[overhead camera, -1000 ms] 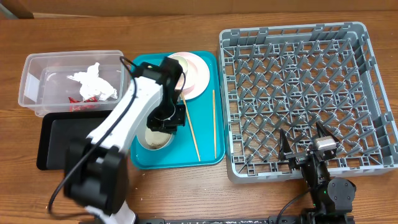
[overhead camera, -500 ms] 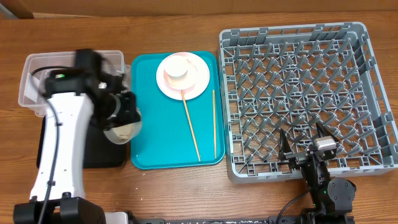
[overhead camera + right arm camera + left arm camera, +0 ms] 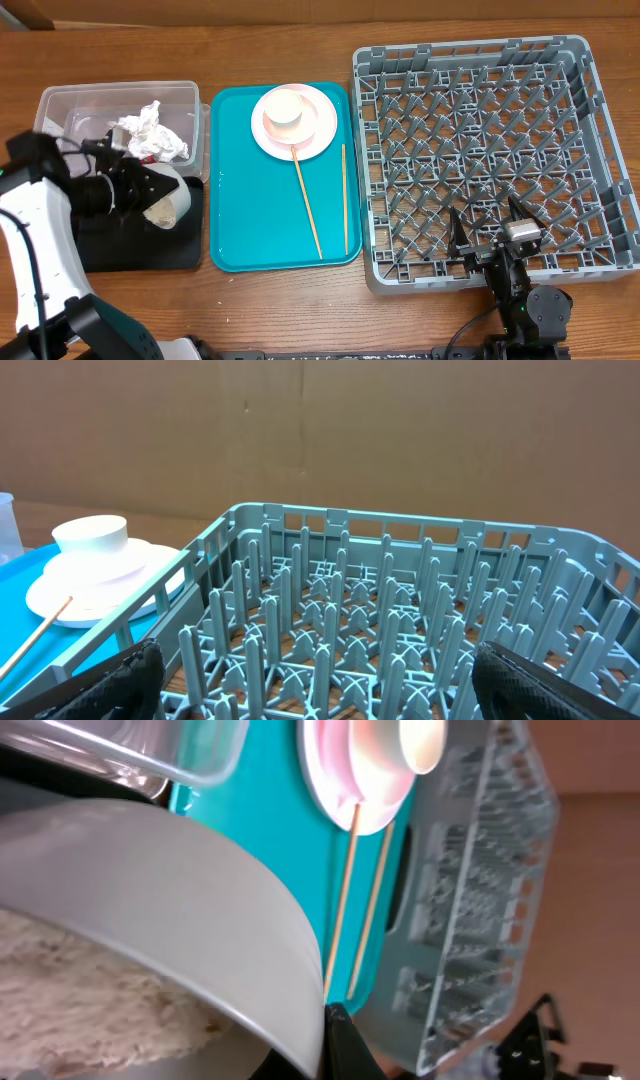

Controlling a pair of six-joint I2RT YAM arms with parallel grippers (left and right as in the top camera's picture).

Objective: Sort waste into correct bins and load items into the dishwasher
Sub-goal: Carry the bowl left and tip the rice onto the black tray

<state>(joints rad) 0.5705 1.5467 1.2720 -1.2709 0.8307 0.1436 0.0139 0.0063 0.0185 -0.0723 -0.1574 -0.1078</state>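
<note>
My left gripper (image 3: 148, 193) is shut on the rim of a whitish bowl (image 3: 172, 206), tipped on its side over the black tray (image 3: 130, 252). In the left wrist view the bowl (image 3: 160, 890) holds rice-like scraps (image 3: 70, 1000), with one finger (image 3: 345, 1045) on its outer wall. A crumpled napkin (image 3: 150, 135) lies in the clear tub (image 3: 60, 110). The pink plate (image 3: 322, 128) carries a white cup (image 3: 287, 106) on the teal tray (image 3: 250, 220), beside two chopsticks (image 3: 307, 205) (image 3: 345, 200). My right gripper (image 3: 490, 232) stands open over the front edge of the grey dish rack (image 3: 480, 150).
The tub and black tray sit left of the teal tray, and the rack fills the right half of the table. In the right wrist view the upright pegs of the rack (image 3: 400, 620) stand between my right gripper's spread fingers (image 3: 130, 680).
My left arm has carried the bowl off the teal tray leftward to the black tray and tipped it. The right arm has not moved.
</note>
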